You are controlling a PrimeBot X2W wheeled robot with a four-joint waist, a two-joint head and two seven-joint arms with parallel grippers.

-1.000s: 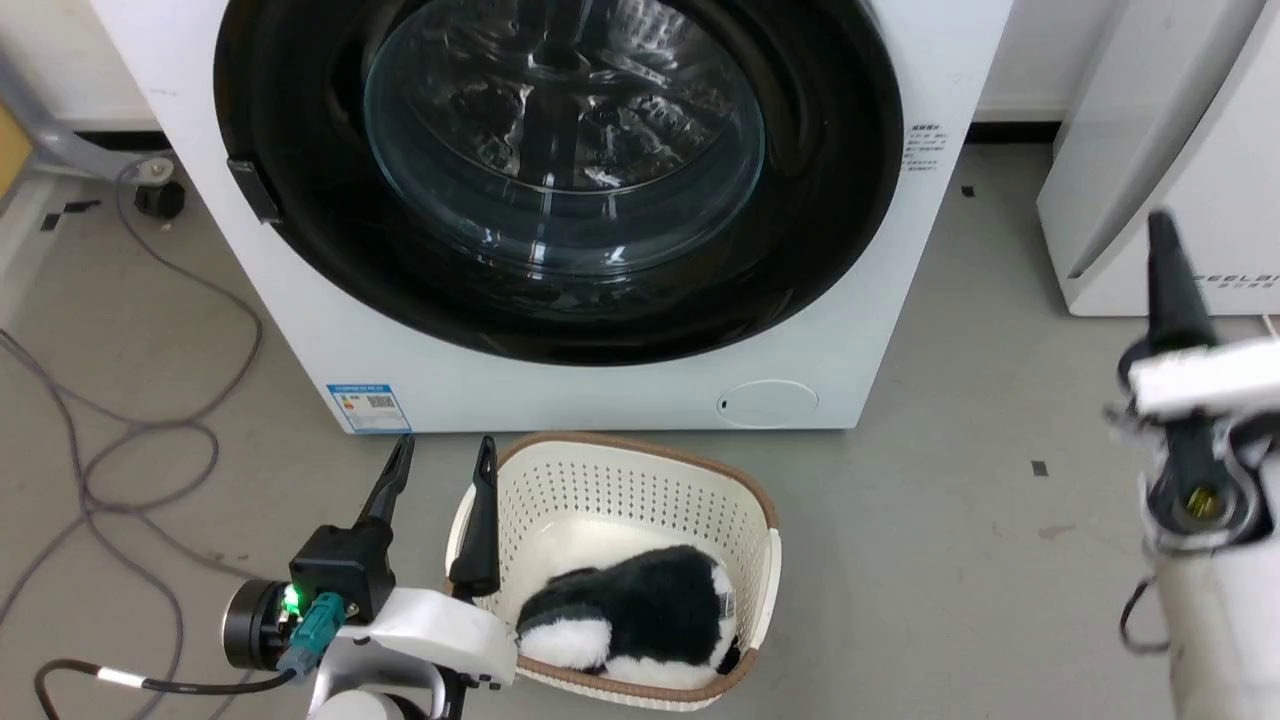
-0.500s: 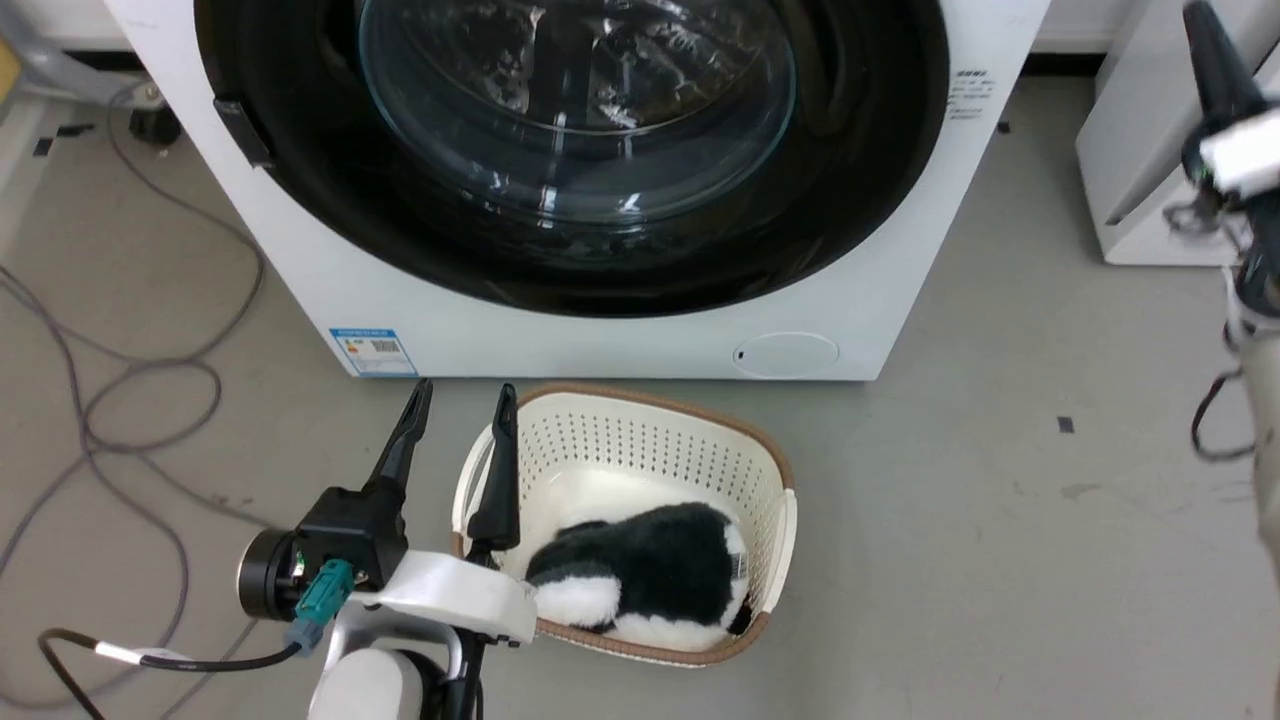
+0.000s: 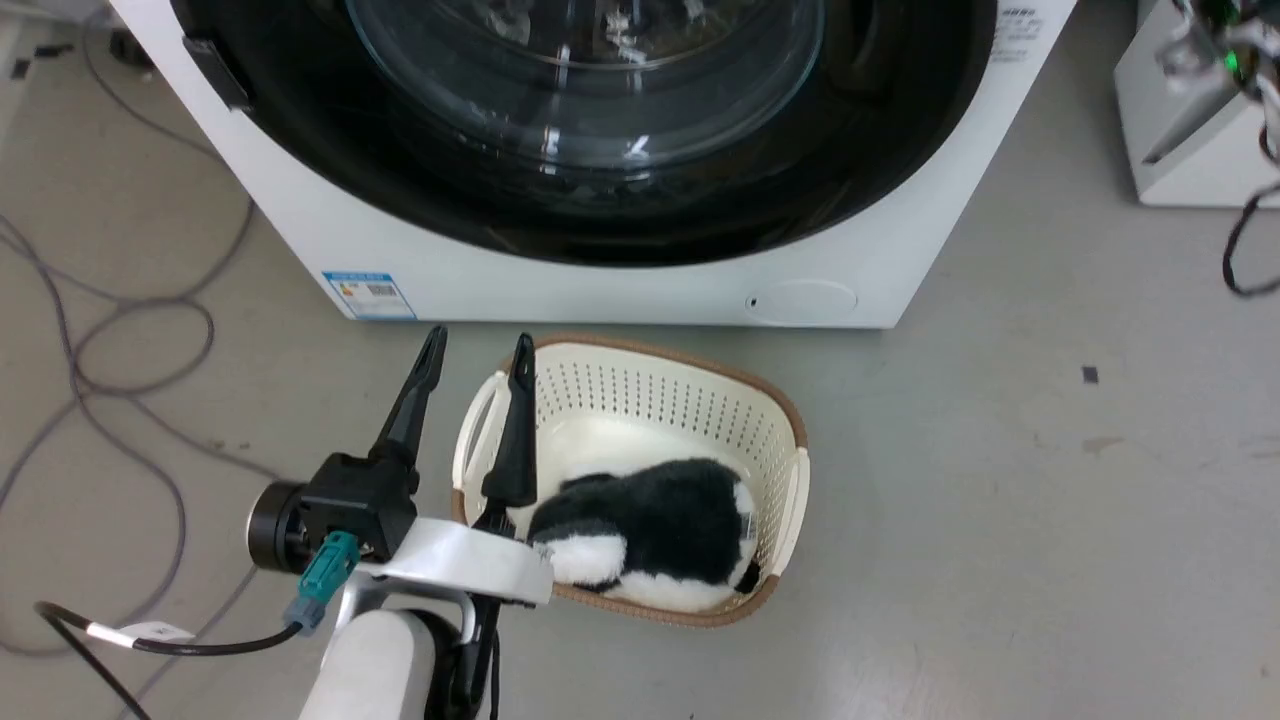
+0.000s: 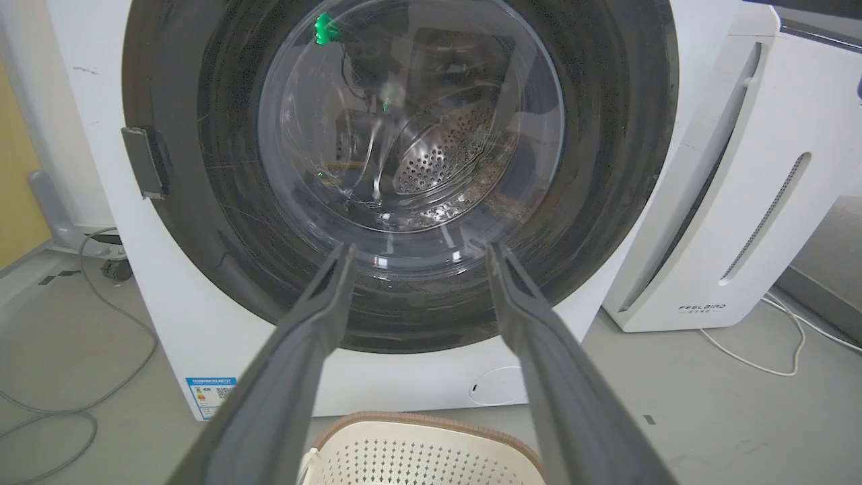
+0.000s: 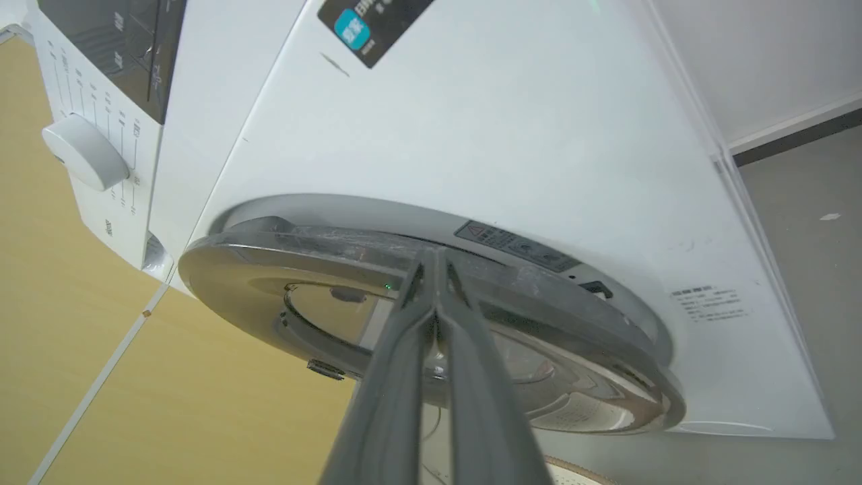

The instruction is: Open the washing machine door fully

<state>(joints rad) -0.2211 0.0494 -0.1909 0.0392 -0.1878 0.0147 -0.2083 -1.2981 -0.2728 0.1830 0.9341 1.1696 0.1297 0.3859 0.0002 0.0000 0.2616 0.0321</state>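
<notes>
The washing machine (image 3: 560,285) is a white front-loader standing across the top of the head view. Its door (image 3: 590,90), a glossy black rim around bulging glass, lies against the front. My left gripper (image 3: 477,350) is open and empty, low over the floor in front of the machine; in the left wrist view its fingertips frame the lower glass of the door (image 4: 411,135). In the right wrist view my right gripper (image 5: 434,259) is shut, with its tips at the edge of the door's rim (image 5: 303,256); I cannot tell whether they touch it. The right arm's wrist (image 3: 1225,60) shows at the top right corner.
A cream basket (image 3: 770,420) holding a black-and-white plush toy (image 3: 650,520) sits on the floor right in front of the machine, beside my left fingers. Grey cables (image 3: 130,330) loop on the left floor. The white FEELBIRD appliance (image 4: 741,188) stands to the machine's right.
The camera has shifted, so the machine sits higher in the picture. My right arm has risen up and away to the top right corner. The left gripper holds its place by the basket.
</notes>
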